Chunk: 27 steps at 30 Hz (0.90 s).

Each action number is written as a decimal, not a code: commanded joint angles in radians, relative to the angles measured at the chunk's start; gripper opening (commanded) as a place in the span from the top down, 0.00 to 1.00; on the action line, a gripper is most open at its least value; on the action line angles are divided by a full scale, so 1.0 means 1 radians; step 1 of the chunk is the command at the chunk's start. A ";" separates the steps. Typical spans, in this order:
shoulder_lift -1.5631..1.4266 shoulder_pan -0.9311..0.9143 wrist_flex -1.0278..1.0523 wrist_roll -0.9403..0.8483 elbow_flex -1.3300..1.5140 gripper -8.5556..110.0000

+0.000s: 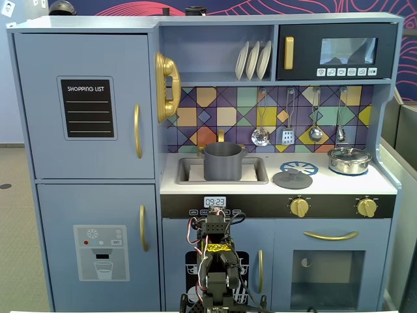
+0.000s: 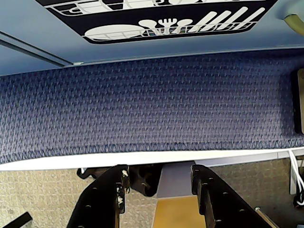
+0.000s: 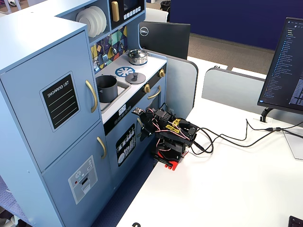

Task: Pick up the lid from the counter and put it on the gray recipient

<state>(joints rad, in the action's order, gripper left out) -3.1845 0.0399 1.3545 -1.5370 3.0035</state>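
Observation:
The lid (image 1: 292, 177) is a flat dark-gray disc with a small knob. It lies on the toy kitchen's counter, partly over the printed burner circle, and also shows in the other fixed view (image 3: 135, 77). The gray recipient (image 1: 222, 161) is a matte dark-gray pot standing in the sink to the lid's left; it shows in both fixed views (image 3: 107, 88). My arm (image 3: 168, 137) is folded low on the white table in front of the kitchen, well below the counter. My gripper (image 2: 159, 176) is open and empty, pointing down at the table edge and the blue carpet.
A shiny silver pot with its own lid (image 1: 349, 160) stands at the counter's right end. Utensils (image 1: 287, 135) hang above the counter. The white table (image 3: 227, 179) carries cables and a monitor (image 3: 289, 71). The kitchen's lower doors (image 1: 221, 261) stand close behind the arm.

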 commanded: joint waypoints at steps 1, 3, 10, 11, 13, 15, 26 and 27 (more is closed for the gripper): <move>0.006 -0.086 0.176 -0.003 -0.002 0.93; 0.006 -0.084 0.176 -0.003 -0.002 0.93; 0.006 -0.083 0.176 0.000 -0.002 0.93; 0.006 -0.083 0.176 -0.003 -0.002 0.93; 0.006 -0.083 0.175 -0.003 -0.002 0.93; 0.006 -0.100 0.167 -0.026 -0.003 0.93; 0.422 -0.124 -0.078 -0.006 -0.715 0.93; 0.439 -0.143 -0.112 -0.028 -0.772 0.93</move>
<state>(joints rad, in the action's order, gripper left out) -2.8517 -0.0568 1.3177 -1.5309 2.4697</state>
